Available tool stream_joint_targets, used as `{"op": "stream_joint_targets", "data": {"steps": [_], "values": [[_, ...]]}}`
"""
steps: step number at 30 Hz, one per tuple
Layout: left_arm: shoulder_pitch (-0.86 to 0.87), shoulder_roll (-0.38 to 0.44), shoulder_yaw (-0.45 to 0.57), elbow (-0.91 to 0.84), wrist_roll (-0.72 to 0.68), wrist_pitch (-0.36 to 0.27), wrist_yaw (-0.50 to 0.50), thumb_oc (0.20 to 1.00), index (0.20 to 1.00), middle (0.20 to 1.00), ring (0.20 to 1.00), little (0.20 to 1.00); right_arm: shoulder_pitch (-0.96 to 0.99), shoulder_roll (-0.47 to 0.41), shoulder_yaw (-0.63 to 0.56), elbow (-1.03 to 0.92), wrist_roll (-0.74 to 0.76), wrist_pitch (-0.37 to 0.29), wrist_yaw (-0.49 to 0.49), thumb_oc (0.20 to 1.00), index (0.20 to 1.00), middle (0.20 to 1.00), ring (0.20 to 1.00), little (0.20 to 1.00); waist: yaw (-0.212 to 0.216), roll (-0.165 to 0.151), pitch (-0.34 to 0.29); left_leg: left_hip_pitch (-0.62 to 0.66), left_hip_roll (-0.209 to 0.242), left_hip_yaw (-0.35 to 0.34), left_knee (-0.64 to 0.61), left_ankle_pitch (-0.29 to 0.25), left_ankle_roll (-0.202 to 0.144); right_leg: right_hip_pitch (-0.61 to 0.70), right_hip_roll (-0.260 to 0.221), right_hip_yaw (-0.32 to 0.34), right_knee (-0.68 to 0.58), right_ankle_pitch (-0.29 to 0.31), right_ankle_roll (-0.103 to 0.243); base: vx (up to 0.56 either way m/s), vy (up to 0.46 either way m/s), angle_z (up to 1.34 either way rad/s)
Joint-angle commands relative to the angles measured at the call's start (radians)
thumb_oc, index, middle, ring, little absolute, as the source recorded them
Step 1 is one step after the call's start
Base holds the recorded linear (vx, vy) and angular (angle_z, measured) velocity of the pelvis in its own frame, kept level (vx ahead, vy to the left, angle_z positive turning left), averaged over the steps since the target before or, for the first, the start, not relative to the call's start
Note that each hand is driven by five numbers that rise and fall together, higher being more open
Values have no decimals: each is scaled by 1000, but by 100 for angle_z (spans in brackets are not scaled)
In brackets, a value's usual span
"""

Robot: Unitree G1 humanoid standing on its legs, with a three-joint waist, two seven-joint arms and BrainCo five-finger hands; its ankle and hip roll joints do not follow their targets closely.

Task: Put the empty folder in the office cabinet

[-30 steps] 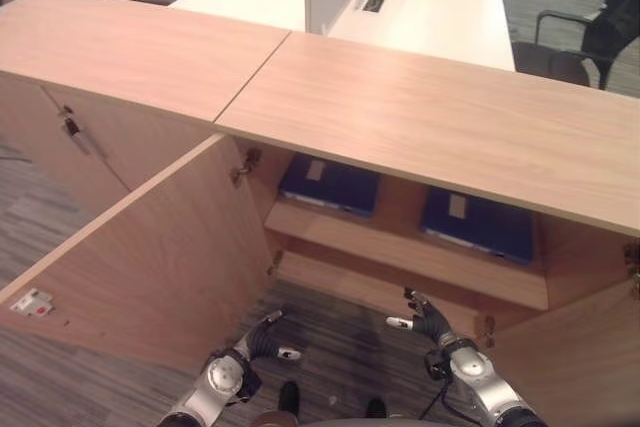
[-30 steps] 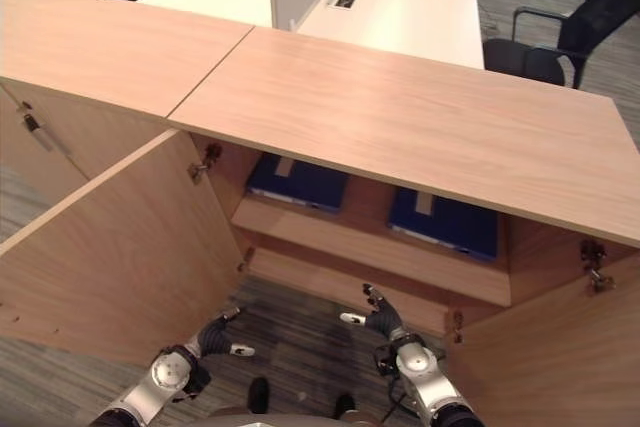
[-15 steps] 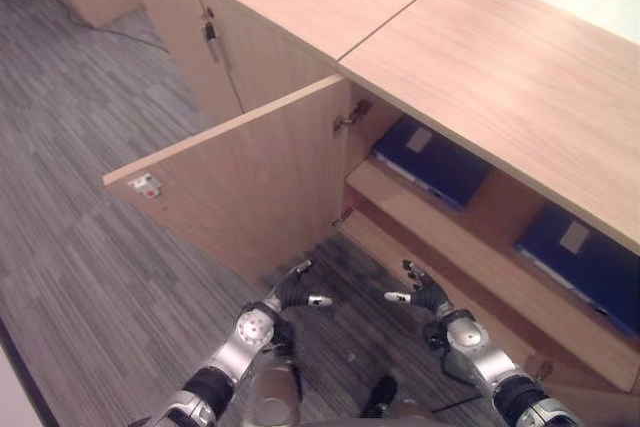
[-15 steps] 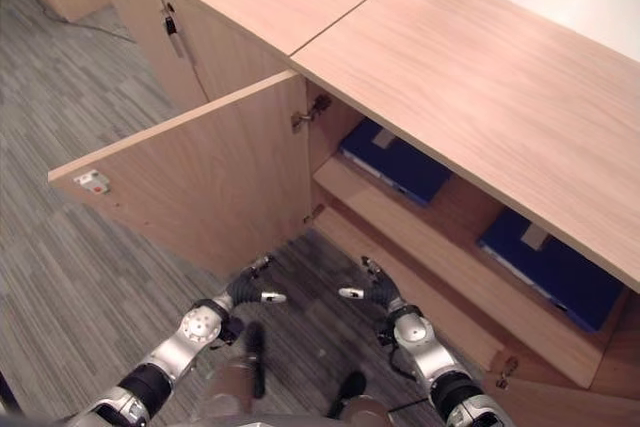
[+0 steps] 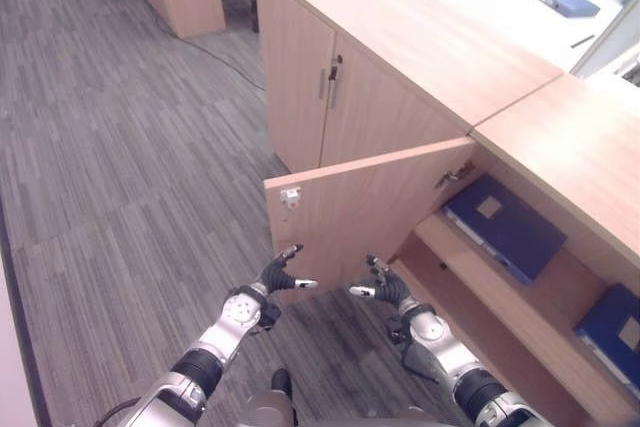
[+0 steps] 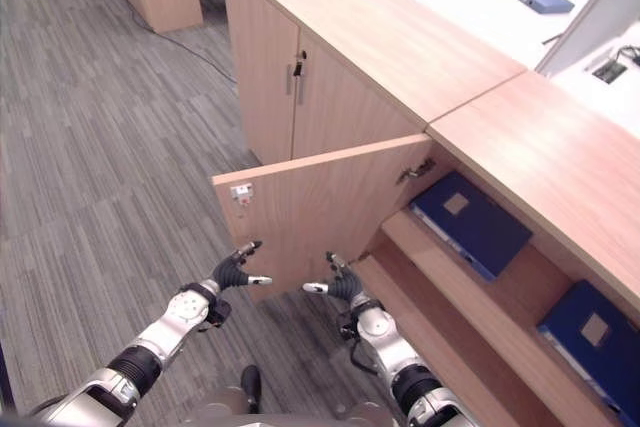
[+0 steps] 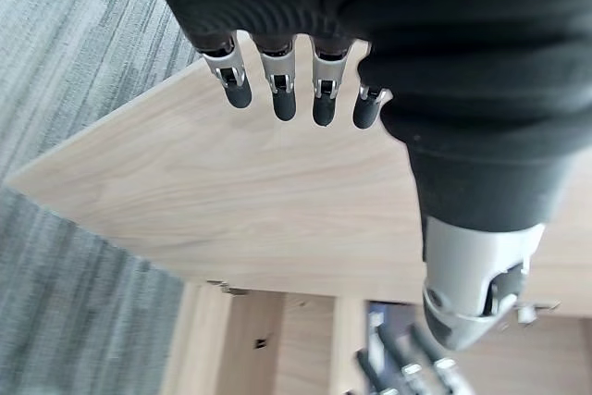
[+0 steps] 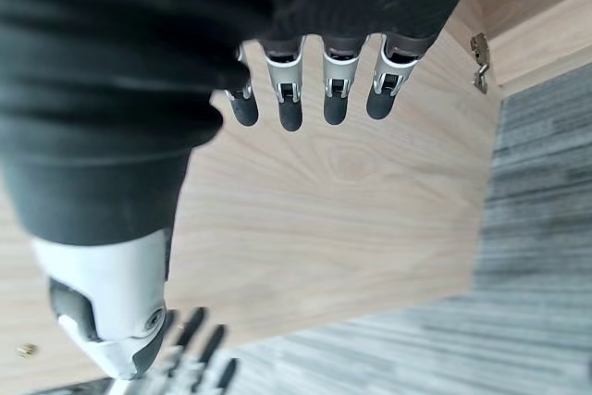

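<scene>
Hovering empty before the open door (image 5: 370, 209), left hand (image 5: 272, 276) and right hand (image 5: 385, 290) keep fingers relaxed; folders (image 5: 503, 226) shelved.

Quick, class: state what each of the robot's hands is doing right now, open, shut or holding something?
Left hand: open, fingers relaxed, holding nothing.
Right hand: open, fingers relaxed, holding nothing.

no text, label or number can be read anywhere.

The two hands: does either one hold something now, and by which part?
Nothing is held. The left hand and right hand are open and empty, before the open cabinet door.
</scene>
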Motion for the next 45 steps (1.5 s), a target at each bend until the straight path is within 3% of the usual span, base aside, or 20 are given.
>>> {"op": "stream_joint_targets", "data": {"steps": [1, 9, 19, 20, 21, 22, 23, 24, 25, 34, 45], "values": [[-23, -15, -26, -31, -15, -55, -5, 1000, 1000, 1000, 1000, 1000, 6, -42, -30, -36, 22, -37, -12, 1000, 1000, 1000, 1000, 1000, -8, 33, -19, 15, -7, -97, 8, -87, -78, -29, 63, 51, -83, -11, -40, 105, -9, 110], [13, -21, 5, -68, -60, -75, -6, 1000, 1000, 1000, 1000, 1000, 52, -38, -50, -14, 25, -46, -6, 1000, 1000, 1000, 1000, 1000, -12, 15, -42, 9, -9, -122, -10, -84, -86, 24, 72, 72, -197, 23, -33, 34, -45, 38], [35, -16, 21, -130, -59, -85, 9, 1000, 1000, 1000, 1000, 1000, 92, -27, -59, 1, 16, -40, -8, 1000, 1000, 1000, 1000, 1000, -22, 10, -63, 36, -5, -129, -32, -87, -92, 49, 67, 54, -231, 24, -33, 15, -29, -2], [188, 48, 334, 220, -271, 30, -56, 1000, 1000, 1000, 1000, 1000, 125, -55, -120, -10, 30, -39, 28, 1000, 1000, 1000, 1000, 1000, -4, 23, -61, 44, -5, -127, -34, -85, -93, 57, 66, 49, -237, 25, -35, -2, -3, -5], [188, 49, 336, 221, -272, 29, -57, 1000, 1000, 1000, 1000, 1000, 124, -55, -119, -10, 30, -39, 28, 1000, 1000, 1000, 1000, 1000, -7, 22, -64, 38, -6, -128, -33, -82, -93, 53, 65, 48, -239, 30, -34, 2, 4, -43], [274, 7, 349, 63, -291, -51, 8, 1000, 1000, 1000, 1000, 1000, 170, -55, -159, -31, 22, -41, 8, 1000, 1000, 1000, 1000, 1000, 8, 27, -66, 37, -9, -139, -31, -84, -94, 60, 59, 32, -244, 32, -34, 1, -9, -37], [275, 7, 349, 62, -291, -51, 9, 1000, 1000, 1000, 1000, 1000, 172, -55, -159, -32, 22, -41, 8, 1000, 1000, 1000, 1000, 1000, 8, 28, -67, 38, -9, -139, -31, -84, -94, 60, 59, 31, -244, 32, -34, 23, -17, -21], [290, 49, 445, 248, -294, -13, -89, 1000, 1000, 1000, 1000, 1000, 185, -75, -187, -11, 26, -38, 41, 1000, 1000, 1000, 1000, 1000, 10, 35, -68, 48, -7, -136, -33, -86, -97, 71, 59, 26, -247, 28, -35, 20, 1, 37], [259, 37, 456, 245, -334, -42, -33, 1000, 1000, 1000, 1000, 1000, 180, -63, -190, -10, 30, -51, 23, 1000, 1000, 1000, 1000, 1000, 8, 35, -76, 45, -8, -138, -32, -83, -97, 70, 57, 25, -251, 32, -36, 27, -6, 51], [235, -20, 486, 434, -259, -33, 16, 1000, 1000, 1000, 1000, 1000, 188, -73, -220, 148, 25, -37, 4, 1000, 1000, 1000, 1000, 1000, -8, 34, -87, 67, 8, -129, -44, -83, -107, 89, 71, 23, -274, 25, -49, 9, -10, 4], [254, -69, 469, 482, -238, -28, 37, 1000, 1000, 1000, 1000, 1000, 177, -51, -219, 217, 53, -35, -9, 1000, 1000, 1000, 1000, 1000, 0, 35, -92, 75, 16, -132, -47, -83, -110, 101, 80, 32, -292, 24, -56, -1, -14, -5]]}}
